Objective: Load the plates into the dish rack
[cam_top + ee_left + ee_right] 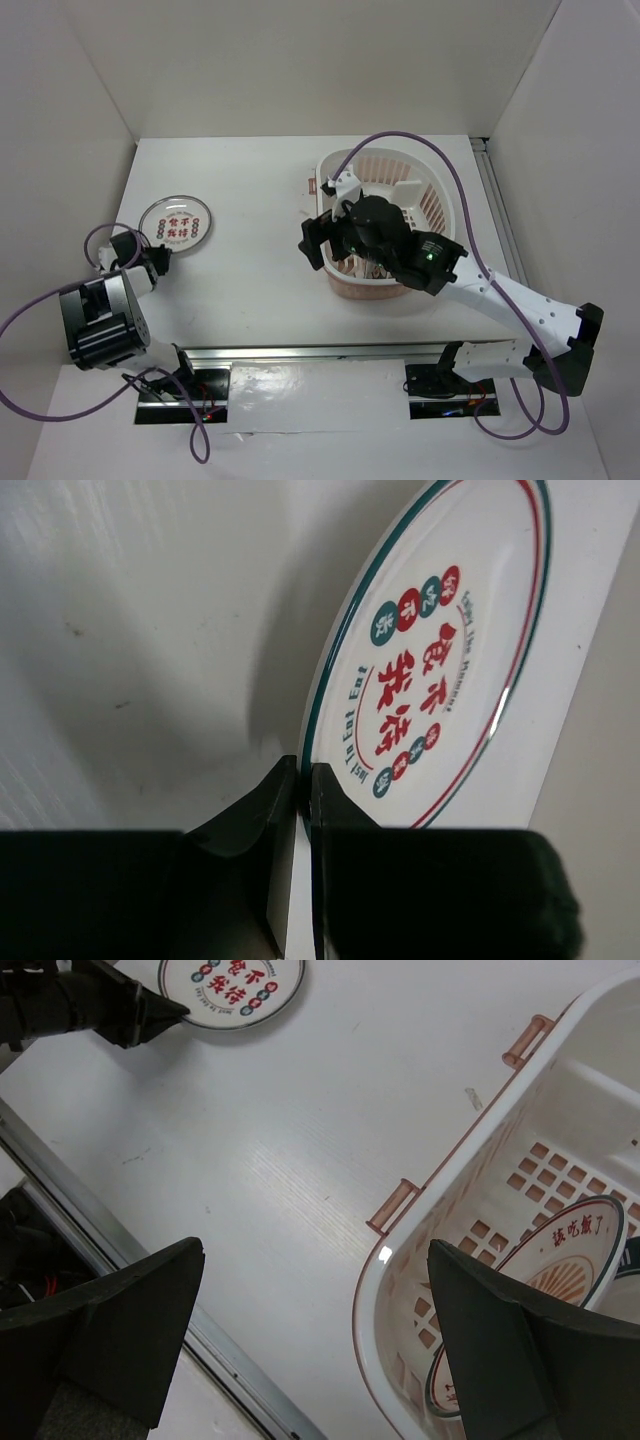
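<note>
One plate (430,670) rim pinched in left fingers (250,830); right fingers (110,1320) spread above rack (500,1200).

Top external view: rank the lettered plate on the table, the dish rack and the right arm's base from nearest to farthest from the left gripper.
1. The lettered plate, on the table's left side, its near rim between the jaws of the left gripper.
2. The dish rack, right of centre.
3. The right arm's base, at the near edge on the right.
</note>
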`<act>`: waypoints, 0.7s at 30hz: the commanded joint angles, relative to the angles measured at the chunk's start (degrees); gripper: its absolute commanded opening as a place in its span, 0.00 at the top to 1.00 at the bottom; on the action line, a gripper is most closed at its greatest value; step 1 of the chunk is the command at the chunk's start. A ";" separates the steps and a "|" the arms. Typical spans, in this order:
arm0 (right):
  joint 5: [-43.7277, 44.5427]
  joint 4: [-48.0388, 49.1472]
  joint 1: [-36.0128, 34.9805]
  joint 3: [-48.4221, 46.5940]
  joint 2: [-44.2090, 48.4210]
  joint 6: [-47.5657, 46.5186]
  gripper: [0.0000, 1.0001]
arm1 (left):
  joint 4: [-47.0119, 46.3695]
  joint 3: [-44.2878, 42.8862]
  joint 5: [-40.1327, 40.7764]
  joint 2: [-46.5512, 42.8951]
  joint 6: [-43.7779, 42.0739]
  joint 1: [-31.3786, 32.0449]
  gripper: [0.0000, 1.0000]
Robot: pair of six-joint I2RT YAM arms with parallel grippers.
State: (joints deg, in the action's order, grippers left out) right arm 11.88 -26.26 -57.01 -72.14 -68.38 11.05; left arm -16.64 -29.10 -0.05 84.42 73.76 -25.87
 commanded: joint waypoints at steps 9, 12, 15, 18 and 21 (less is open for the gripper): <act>1.22 4.99 -0.47 0.77 0.97 0.29 0.00 | 6.98 -1.83 -2.65 -24.12 -13.72 5.91 1.00; 0.69 7.27 -0.47 0.16 0.27 -1.10 0.00 | 7.50 -4.11 -9.40 -27.55 -17.23 8.46 1.00; -2.63 7.80 0.14 -3.09 -2.89 -2.96 0.00 | 6.72 -4.12 -15.91 -31.76 -19.34 8.99 1.00; -14.04 12.09 3.74 -4.59 -5.71 -5.68 0.00 | 3.29 -3.59 -27.08 -36.85 -21.01 8.99 1.00; -24.87 16.32 9.45 -7.03 -8.43 -5.69 0.00 | -0.75 -3.59 -37.46 -40.38 -21.02 8.99 1.00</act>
State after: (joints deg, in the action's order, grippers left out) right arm -1.30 -17.85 -51.35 -74.89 -75.18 7.38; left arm -7.31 -30.44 -23.33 48.03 54.70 -16.95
